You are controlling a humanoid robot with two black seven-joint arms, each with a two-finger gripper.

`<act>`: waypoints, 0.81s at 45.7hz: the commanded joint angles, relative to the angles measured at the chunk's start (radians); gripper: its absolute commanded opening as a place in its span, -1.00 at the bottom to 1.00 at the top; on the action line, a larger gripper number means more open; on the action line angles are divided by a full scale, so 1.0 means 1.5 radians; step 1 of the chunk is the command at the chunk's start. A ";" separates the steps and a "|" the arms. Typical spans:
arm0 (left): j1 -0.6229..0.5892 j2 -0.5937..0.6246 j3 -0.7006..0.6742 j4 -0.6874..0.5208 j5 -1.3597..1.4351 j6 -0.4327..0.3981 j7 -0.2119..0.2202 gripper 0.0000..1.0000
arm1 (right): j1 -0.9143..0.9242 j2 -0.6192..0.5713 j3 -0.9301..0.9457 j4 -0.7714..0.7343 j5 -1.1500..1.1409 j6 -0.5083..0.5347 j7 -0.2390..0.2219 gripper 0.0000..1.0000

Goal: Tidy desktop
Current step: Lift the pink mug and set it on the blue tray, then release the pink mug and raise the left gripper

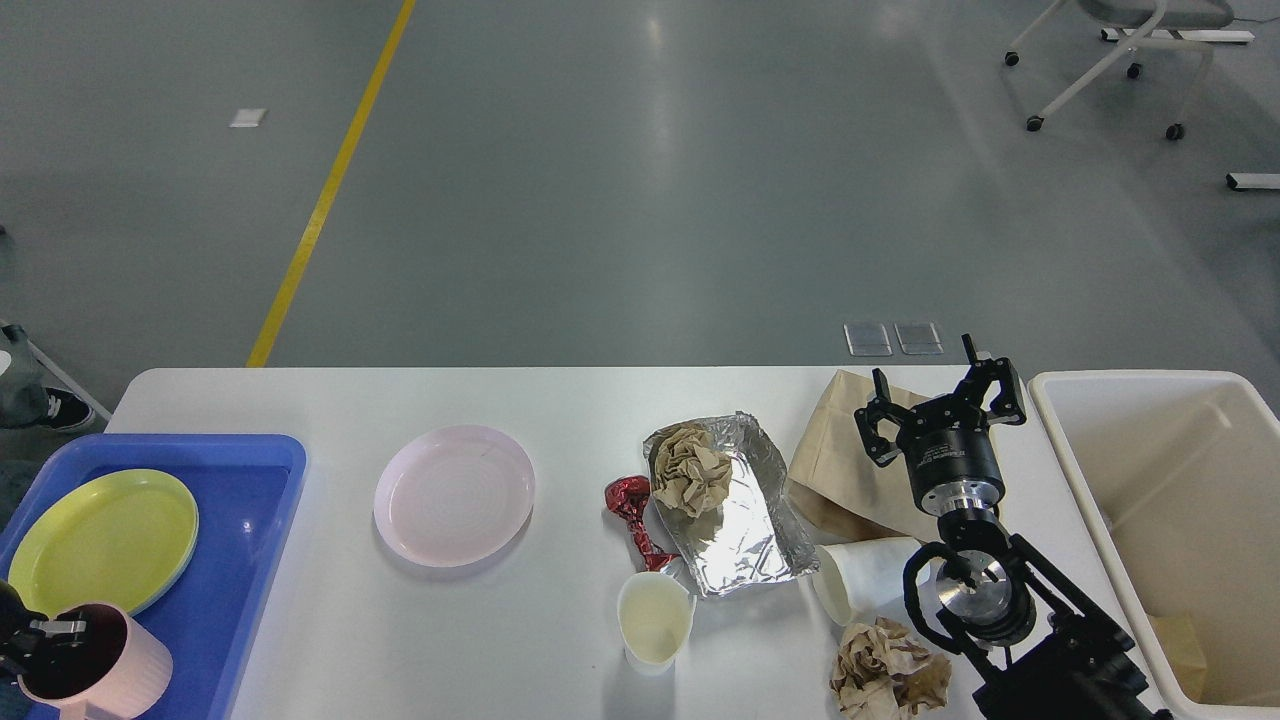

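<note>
The white desktop carries a pink plate, a foil tray with a crumpled brown paper ball in it, a red foil wrapper, an upright paper cup, a tipped paper cup, a crumpled paper wad and a flat brown paper bag. At the bottom left, my left gripper is shut on the rim of a pink mug low over the blue tray. My right gripper stands open above the paper bag.
A yellow plate lies in the blue tray at the left edge. A cream bin stands off the right end of the table, with some paper at its bottom. My right arm covers the near right corner. A chair stands far back right.
</note>
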 commanded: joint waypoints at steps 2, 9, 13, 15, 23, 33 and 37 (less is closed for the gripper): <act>0.001 -0.001 -0.003 0.000 -0.008 0.002 0.002 -0.79 | 0.001 0.000 0.000 0.000 0.000 0.000 0.000 1.00; 0.028 -0.003 -0.044 0.000 -0.007 0.002 0.006 -0.43 | 0.001 0.001 0.000 0.000 0.000 0.000 0.000 1.00; 0.032 -0.002 -0.060 0.000 -0.008 0.002 0.006 -0.03 | 0.001 0.001 0.000 0.000 0.000 -0.001 0.000 1.00; 0.032 -0.002 -0.063 0.000 -0.011 0.002 0.004 0.20 | 0.001 0.001 0.000 0.001 0.000 0.000 0.000 1.00; 0.019 0.002 -0.056 -0.015 -0.013 -0.020 -0.002 0.88 | 0.001 0.001 0.000 0.001 0.000 0.000 0.000 1.00; -0.126 0.003 0.076 -0.017 -0.017 -0.169 -0.005 0.89 | 0.000 0.000 0.000 0.001 0.000 -0.001 0.000 1.00; -0.195 -0.003 0.132 -0.020 -0.017 -0.219 -0.003 0.89 | 0.000 0.001 0.000 0.000 0.000 0.000 0.000 1.00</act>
